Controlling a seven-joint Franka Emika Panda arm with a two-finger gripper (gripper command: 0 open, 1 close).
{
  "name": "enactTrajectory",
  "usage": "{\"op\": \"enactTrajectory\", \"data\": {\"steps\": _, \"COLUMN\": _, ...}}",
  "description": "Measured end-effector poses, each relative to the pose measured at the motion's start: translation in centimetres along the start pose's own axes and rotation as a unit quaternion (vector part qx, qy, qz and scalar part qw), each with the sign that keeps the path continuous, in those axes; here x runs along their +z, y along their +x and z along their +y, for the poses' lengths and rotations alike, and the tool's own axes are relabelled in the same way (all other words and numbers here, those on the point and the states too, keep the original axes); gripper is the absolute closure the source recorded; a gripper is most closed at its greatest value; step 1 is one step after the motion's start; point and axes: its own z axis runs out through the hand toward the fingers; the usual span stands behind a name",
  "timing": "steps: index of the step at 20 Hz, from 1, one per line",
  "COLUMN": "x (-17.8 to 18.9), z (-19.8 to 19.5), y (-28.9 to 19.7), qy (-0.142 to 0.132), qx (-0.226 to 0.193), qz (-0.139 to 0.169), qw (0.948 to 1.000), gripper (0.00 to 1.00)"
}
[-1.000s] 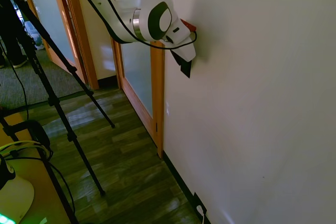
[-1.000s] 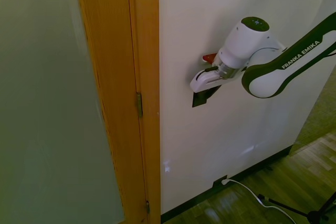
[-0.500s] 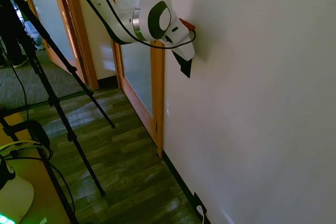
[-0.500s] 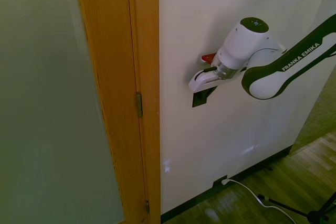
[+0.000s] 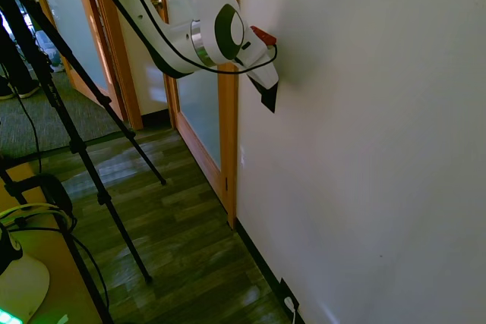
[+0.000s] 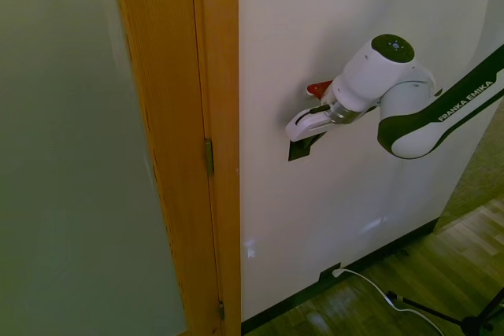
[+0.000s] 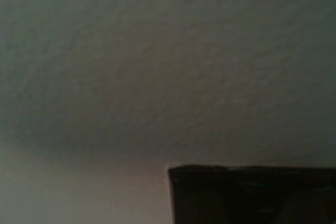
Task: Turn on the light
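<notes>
Switch: a small dark rectangular wall plate (image 6: 301, 148) sits on the white wall (image 6: 346, 218), just beside the orange wooden door frame (image 6: 214, 116).
Tool: the white tool (image 6: 303, 125) presses against the plate's upper edge; finger state cannot be told.
Wrist view: the plate's dark corner (image 7: 252, 195) against blurred wall.

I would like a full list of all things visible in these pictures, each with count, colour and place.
switch: one, dark, on the white wall beside the door frame, partly covered by the tool.
wall: one, white.
door frame: one, orange wood, next to the wall.
glass door: one, frosted, in that frame.
outlet: one, black, low on the wall, with a white plug.
floor: dark wood planks.
arm: one, white.
tool: one, at the switch; fingers hidden.
</notes>
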Motion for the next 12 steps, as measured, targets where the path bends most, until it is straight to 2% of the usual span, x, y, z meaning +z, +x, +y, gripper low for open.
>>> {"op": "enactTrajectory", "data": {"steps": 5, "x": -0.68, "z": -0.05, "y": -0.39, "qy": 0.009, "qx": 0.0, "qz": 0.018, "qw": 0.9998, "gripper": 1.0}}
{"op": "enactTrajectory", "data": {"steps": 6, "x": -0.66, "z": -0.04, "y": -0.44, "qy": 0.009, "qx": 0.0, "qz": 0.019, "qw": 0.9998, "gripper": 0.0}}
{"op": "enactTrajectory", "data": {"steps": 12, "x": -0.62, "z": 0.25, "y": -0.42, "qy": 0.017, "qx": 0.001, "qz": 0.017, "qw": 0.9997, "gripper": 0.0}}
